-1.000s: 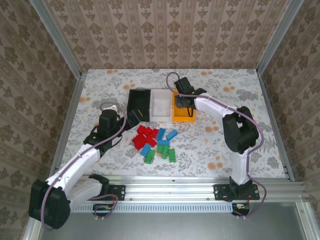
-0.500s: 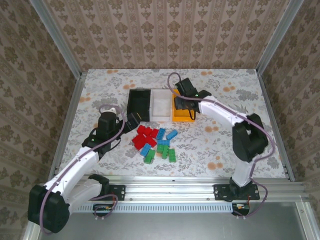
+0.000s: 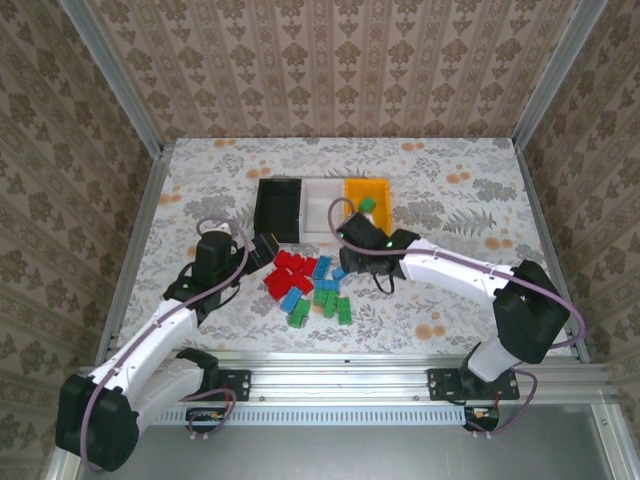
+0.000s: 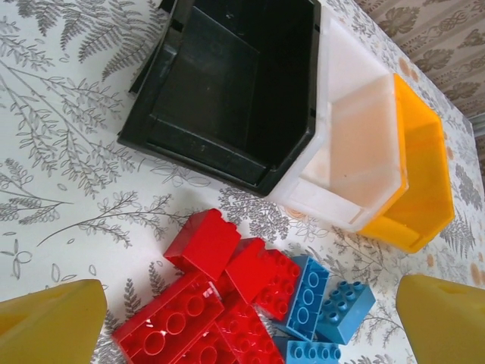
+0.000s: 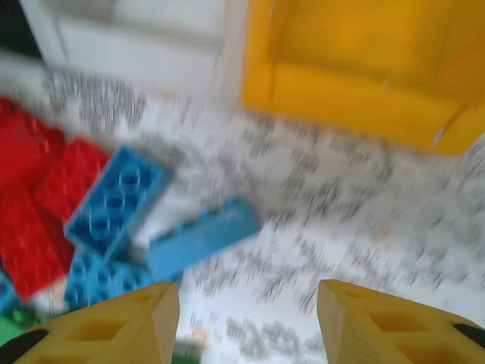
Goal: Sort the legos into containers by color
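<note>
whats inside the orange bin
One green lego lies in the orange bin. The right arm covers its near end, so anything there is hidden.

Blue legos (image 5: 114, 201) blurred — red legos (image 5: 38, 189) seemingly cropped left.

Overhead view looking down over whole table (image 3: 450, 200), both wrist views close, low — sharing legos (image 4: 204, 243) and containers (image 4: 356, 152).

The legos (image 3: 310, 285) lie just before the containers (image 3: 323, 183), set side by side.
</note>
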Robot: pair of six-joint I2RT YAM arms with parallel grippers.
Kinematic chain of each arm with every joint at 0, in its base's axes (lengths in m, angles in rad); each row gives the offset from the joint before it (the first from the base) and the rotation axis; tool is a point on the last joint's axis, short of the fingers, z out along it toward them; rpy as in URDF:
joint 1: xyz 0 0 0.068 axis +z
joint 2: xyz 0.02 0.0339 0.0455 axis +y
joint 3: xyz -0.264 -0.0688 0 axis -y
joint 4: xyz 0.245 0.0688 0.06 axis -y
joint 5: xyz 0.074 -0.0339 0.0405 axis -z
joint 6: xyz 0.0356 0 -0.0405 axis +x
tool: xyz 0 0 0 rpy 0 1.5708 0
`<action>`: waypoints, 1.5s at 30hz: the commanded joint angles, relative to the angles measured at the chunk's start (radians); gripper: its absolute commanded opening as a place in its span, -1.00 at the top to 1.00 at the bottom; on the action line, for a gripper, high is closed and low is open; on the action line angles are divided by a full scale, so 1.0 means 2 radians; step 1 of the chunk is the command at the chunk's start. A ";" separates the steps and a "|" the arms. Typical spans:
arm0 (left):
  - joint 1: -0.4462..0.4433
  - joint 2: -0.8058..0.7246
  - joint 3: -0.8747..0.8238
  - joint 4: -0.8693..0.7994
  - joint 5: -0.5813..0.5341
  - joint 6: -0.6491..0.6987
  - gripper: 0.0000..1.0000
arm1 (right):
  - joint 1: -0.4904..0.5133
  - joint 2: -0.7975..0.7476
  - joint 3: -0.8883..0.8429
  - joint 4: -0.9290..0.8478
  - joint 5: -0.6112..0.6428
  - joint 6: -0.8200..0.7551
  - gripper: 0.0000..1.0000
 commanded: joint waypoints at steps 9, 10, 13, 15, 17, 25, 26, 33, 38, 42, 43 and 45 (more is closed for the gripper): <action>0.004 -0.032 -0.026 0.012 -0.015 -0.012 -1.00 | 0.128 -0.003 -0.067 -0.059 -0.058 0.070 -0.15; 0.004 -0.032 -0.025 0.011 -0.015 -0.012 -1.00 | 0.128 0.003 -0.069 -0.057 -0.055 0.070 -0.15; 0.004 -0.032 -0.021 0.007 -0.015 -0.010 -1.00 | 0.128 0.019 -0.066 -0.047 -0.058 0.058 -0.16; 0.004 -0.032 -0.019 0.004 -0.015 -0.009 -1.00 | 0.128 0.035 -0.055 -0.051 -0.050 0.054 -0.17; 0.004 -0.032 -0.017 0.000 -0.015 -0.009 -1.00 | 0.128 0.053 -0.043 -0.054 -0.042 0.050 -0.17; 0.003 -0.037 -0.015 -0.008 -0.018 -0.004 -0.99 | 0.126 0.081 -0.030 -0.040 -0.038 0.050 -0.20; 0.004 -0.037 -0.014 -0.008 -0.019 -0.004 -1.00 | 0.122 0.084 -0.028 -0.045 -0.031 0.054 -0.20; 0.004 -0.032 -0.018 -0.001 -0.021 -0.003 -0.99 | 0.097 0.081 -0.044 0.000 -0.053 0.054 -0.25; 0.005 -0.033 -0.020 -0.003 -0.021 -0.004 -1.00 | 0.080 0.078 -0.041 0.021 -0.054 0.056 -0.04; 0.005 -0.034 -0.018 -0.006 -0.021 -0.003 -1.00 | 0.074 0.073 -0.043 0.010 -0.041 0.063 0.12; 0.005 -0.033 -0.017 -0.006 -0.021 -0.003 -1.00 | 0.072 0.071 -0.047 0.007 -0.037 0.064 0.14; 0.005 -0.031 -0.019 -0.006 -0.021 -0.002 -1.00 | 0.069 0.062 -0.056 0.005 -0.034 0.065 0.19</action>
